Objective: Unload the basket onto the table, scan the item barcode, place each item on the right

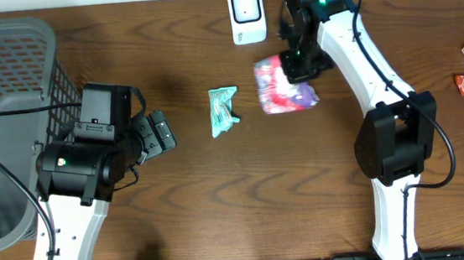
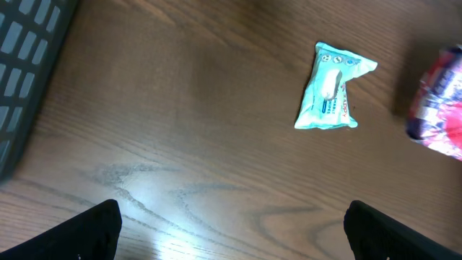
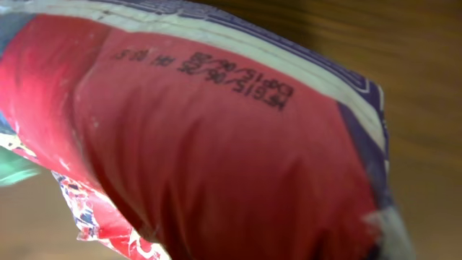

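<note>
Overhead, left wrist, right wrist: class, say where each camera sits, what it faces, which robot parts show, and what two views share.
Overhead: above the table, facing straight down; both arms, left gripper, right gripper, scanner and basket show.
Left wrist: on the left arm, looking down at the teal packet; its open gripper's fingers frame the bottom.
Right wrist: close up on the red bag; no gripper clearly visible.
Shared: overhead and left wrist both show the teal packet.
</note>
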Robot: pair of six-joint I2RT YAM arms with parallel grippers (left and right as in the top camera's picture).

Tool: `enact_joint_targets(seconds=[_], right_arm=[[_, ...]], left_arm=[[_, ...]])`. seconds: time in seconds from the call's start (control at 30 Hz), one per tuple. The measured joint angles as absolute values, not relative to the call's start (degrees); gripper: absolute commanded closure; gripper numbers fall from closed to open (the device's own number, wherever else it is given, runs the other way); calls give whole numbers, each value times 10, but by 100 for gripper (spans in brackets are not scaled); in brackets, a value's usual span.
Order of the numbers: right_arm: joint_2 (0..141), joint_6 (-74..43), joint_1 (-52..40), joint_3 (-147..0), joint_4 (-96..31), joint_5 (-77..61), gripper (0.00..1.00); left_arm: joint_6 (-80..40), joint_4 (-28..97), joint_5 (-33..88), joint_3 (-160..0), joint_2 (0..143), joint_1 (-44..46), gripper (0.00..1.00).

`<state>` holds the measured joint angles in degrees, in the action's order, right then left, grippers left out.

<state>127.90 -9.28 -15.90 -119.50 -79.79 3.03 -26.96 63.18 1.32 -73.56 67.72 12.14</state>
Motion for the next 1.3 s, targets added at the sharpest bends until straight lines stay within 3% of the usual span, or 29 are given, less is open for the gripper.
enact_joint_targets(seconds=[0.37,0.57,0.7,0.87,0.9,0.97,1.07,1.2,1.3], right_arm=[[1279,-325,-209,-1184,-823,367,99],[1279,-346,-260,-1115,-769,405,98],[1279,-354,-292,-1054,-726,419,88],[1277,-350,-329,-1035,-727,398,86],[1276,-347,-336,-1037,-729,383,77],[1274,-336,-351,-1056,-732,330,45],[1274,-309,-368,-1099,-735,248,44],[1274,-271,-372,-1196,-767,144,26],[1274,-256,-358,-1255,-787,104,23]], left_arm=[[-270,632,13,-736,677,121,2],[-270,632,13,-736,677,121,2],[-270,632,13,-736,677,121,2],[-270,632,13,-736,677,121,2],[-270,632,13,-736,677,121,2],[-270,632,13,-736,677,121,2],[-270,632,13,-736,677,121,2],[-270,632,13,-736,677,121,2],[-270,632,13,-736,677,121,2]])
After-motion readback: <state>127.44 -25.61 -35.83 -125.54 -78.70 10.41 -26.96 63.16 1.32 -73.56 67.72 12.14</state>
